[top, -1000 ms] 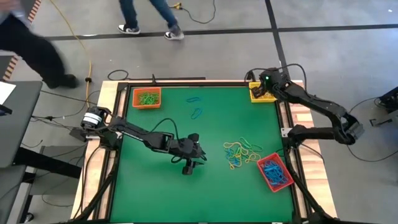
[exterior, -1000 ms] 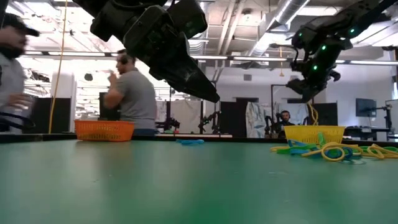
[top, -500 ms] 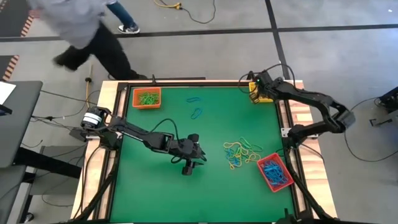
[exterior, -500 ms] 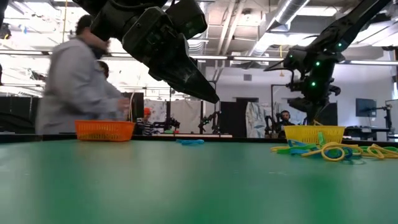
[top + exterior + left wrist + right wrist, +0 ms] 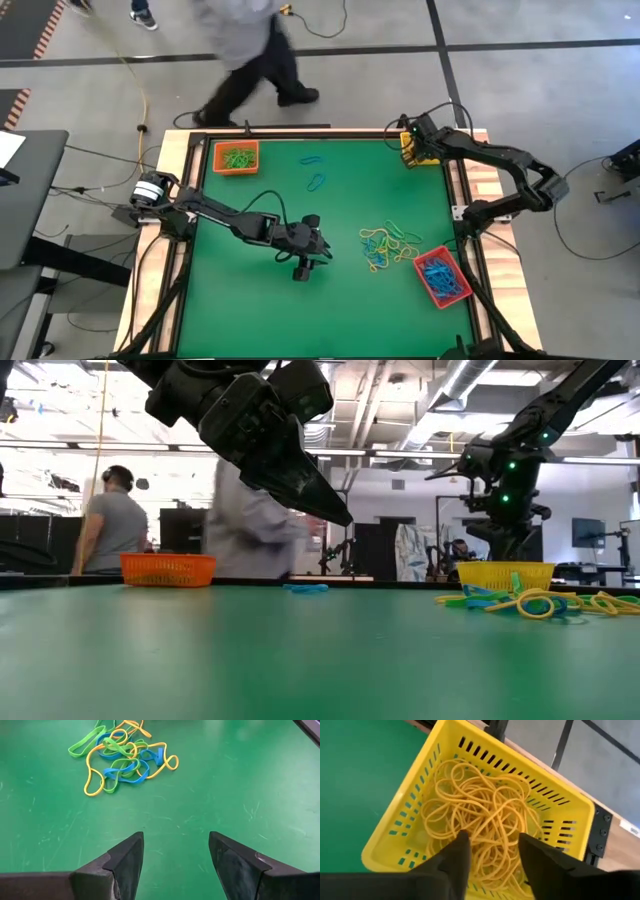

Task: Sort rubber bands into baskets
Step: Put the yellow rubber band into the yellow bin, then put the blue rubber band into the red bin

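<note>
A tangle of yellow, blue and green rubber bands [image 5: 385,245] [image 5: 122,757] lies on the green mat right of centre. Two blue bands [image 5: 315,172] lie loose near the far edge. The orange basket [image 5: 236,157] holds green bands, the red basket [image 5: 441,277] holds blue ones, and the yellow basket [image 5: 485,827] [image 5: 503,574] at the far right corner holds yellow ones. My left gripper [image 5: 175,855] [image 5: 322,245] hovers open left of the tangle, nothing between its fingers. My right gripper [image 5: 492,855] [image 5: 410,140] stands open just above the yellow basket.
A person [image 5: 250,50] walks past beyond the table's far edge, and others [image 5: 110,530] show in the room behind. A wooden frame [image 5: 480,190] borders the mat. Bare mat lies between the left gripper and the near edge.
My right gripper has sunk toward the yellow basket and tipped further downward. A yellow strand that hung below it a second ago no longer shows there. My left gripper has kept still. The person behind the table has walked from left to right.
</note>
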